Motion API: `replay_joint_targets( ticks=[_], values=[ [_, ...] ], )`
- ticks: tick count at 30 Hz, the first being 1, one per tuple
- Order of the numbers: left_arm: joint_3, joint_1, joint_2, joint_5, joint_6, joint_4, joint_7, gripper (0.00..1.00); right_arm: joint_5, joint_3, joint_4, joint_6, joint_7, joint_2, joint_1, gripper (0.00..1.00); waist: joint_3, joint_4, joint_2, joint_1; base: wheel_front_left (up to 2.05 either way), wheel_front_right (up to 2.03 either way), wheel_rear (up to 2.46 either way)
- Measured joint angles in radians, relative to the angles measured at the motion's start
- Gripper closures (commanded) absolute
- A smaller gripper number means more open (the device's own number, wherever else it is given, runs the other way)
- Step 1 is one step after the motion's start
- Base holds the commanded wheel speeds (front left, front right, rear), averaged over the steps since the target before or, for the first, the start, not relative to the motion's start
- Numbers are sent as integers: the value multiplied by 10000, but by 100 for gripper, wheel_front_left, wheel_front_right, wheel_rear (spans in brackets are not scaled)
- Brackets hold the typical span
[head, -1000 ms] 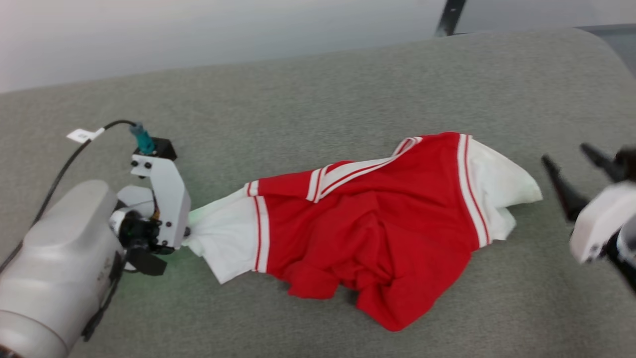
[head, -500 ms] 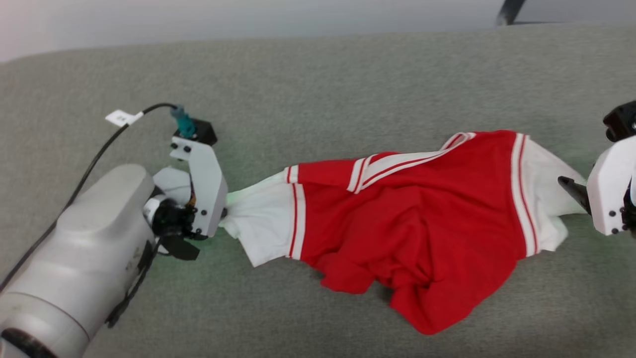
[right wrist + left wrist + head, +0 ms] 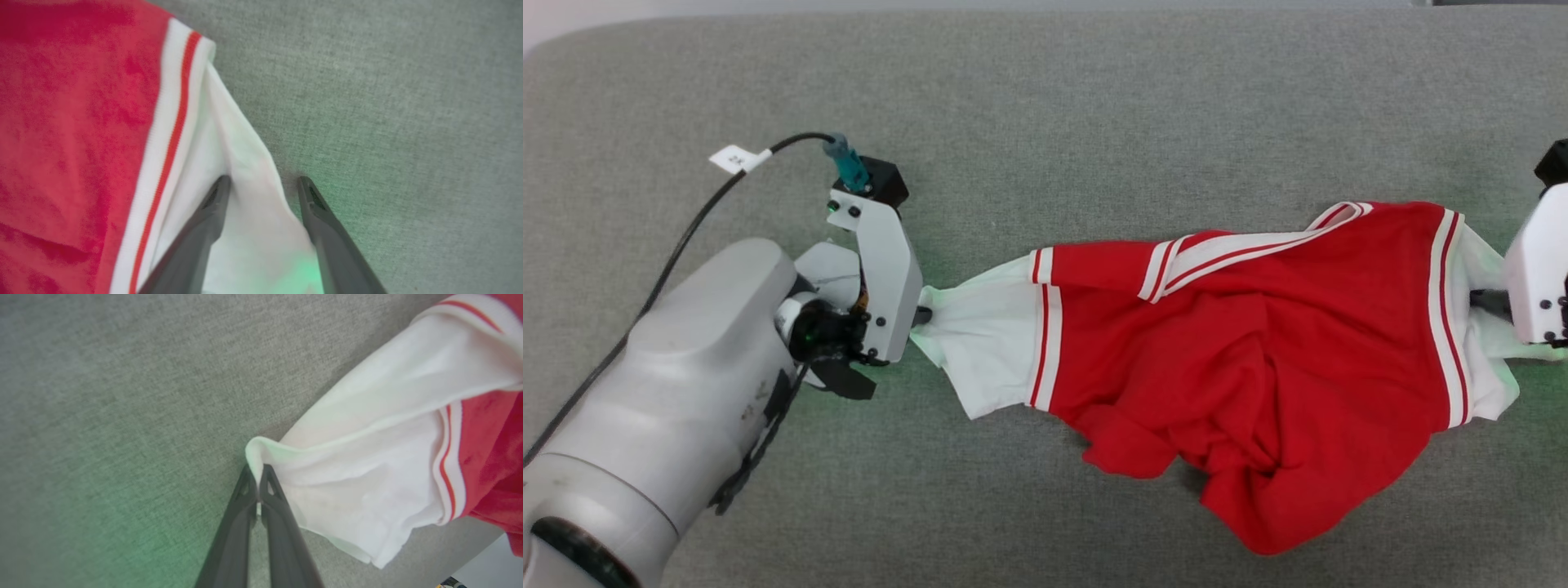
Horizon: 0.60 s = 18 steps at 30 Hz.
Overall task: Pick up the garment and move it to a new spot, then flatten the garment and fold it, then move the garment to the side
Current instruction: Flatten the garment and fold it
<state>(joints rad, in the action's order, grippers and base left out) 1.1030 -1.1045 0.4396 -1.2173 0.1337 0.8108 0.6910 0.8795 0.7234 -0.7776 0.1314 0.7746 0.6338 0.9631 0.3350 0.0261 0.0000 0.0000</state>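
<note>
The garment (image 3: 1258, 343), red with white sleeves and striped trim, lies crumpled and stretched left to right on the grey surface. My left gripper (image 3: 923, 314) is shut on the tip of its left white sleeve (image 3: 367, 457); in the left wrist view the gripper (image 3: 258, 473) pinches a fold of the cloth between its closed fingers. My right gripper (image 3: 1485, 302) is at the right white sleeve. In the right wrist view it (image 3: 265, 183) stands open, fingers apart with the sleeve (image 3: 245, 163) lying between them, beside the red body (image 3: 81, 122).
A grey fabric surface (image 3: 1094, 122) spreads all around the garment, its rounded far-left corner at the top left. A black cable with a white tag (image 3: 737, 158) runs from my left wrist.
The head camera has tilted, so the whole picture shifted. My right gripper came in from the right, off the cloth, and now straddles the right sleeve. The left gripper keeps its hold.
</note>
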Motion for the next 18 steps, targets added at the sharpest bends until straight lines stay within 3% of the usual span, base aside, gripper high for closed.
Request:
replay_joint_targets(
  ticks=[8, 18],
  values=[
    [150, -27, -69, -418, 2, 351, -199, 100, 495, 150, -282, 0, -265, -249, 128, 100, -140, -29, 0, 0, 0, 0, 0],
    [303, -314, -136, -228, -15, 1732, -936, 100, 828, 393, -194, 0, -1432, -481, 221, 100, -1055, -172, 0, 0, 0, 0, 0]
  ],
)
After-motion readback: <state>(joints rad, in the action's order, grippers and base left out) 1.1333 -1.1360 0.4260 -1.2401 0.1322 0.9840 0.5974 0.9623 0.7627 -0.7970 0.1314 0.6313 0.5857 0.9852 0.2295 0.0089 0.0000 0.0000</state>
